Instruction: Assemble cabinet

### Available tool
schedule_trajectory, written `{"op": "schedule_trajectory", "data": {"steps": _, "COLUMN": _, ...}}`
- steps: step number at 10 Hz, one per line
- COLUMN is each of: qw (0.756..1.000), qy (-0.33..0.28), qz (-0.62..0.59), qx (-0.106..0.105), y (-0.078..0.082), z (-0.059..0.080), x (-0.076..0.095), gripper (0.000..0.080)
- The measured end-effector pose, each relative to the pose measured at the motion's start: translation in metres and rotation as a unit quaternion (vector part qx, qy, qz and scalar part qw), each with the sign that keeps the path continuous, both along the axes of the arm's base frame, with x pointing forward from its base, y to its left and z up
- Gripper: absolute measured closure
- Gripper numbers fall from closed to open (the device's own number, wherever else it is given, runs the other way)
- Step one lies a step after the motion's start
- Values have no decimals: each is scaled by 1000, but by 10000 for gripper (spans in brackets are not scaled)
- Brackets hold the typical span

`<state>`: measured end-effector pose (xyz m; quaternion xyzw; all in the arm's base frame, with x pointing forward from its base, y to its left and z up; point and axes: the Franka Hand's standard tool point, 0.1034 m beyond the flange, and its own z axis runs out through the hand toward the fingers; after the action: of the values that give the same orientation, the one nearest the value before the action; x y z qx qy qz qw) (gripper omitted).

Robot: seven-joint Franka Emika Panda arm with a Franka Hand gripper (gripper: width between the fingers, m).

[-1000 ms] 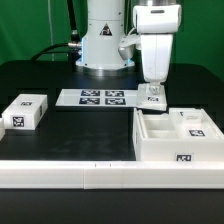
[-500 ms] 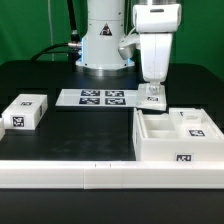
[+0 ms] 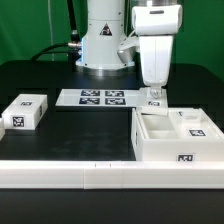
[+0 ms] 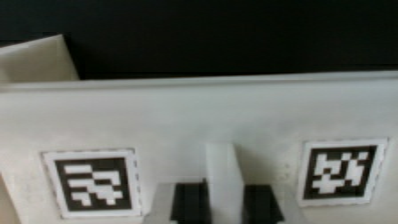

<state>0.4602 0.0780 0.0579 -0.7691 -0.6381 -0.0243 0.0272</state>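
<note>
The cabinet (image 3: 158, 146), a big white box with thick walls and tags, stands at the exterior view's right. My gripper (image 3: 153, 99) is down at its far wall. In the wrist view a separate door panel fills the picture and carries two tags. My gripper (image 4: 222, 206) has its dark fingers (image 4: 187, 203) close together, one on each side of a narrow white handle of that panel, so it looks shut on the panel. One white door panel with two tags lies inside the box.
A loose white tagged block (image 3: 25, 111) lies at the exterior view's left. The marker board (image 3: 97, 98) lies flat in front of the robot's base. A long white rail (image 3: 90, 175) runs along the near edge of the table.
The gripper has shifted slightly at the cabinet's far wall. The held panel has moved with it, and the cabinet has shifted slightly.
</note>
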Motion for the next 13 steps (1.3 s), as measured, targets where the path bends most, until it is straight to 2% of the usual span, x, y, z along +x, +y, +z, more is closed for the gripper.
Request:
{"op": "schedule_trajectory", "data": {"steps": 7, "qw": 1000, "qy": -9, "qz": 17, "qx": 2, "y": -3, "z": -2, "x": 1, "gripper": 729}}
{"op": "schedule_trajectory", "data": {"steps": 13, "qw": 999, "qy": -14, "qz": 44, "qx": 2, "y": -7, "z": -1, "x": 14, "gripper": 729}}
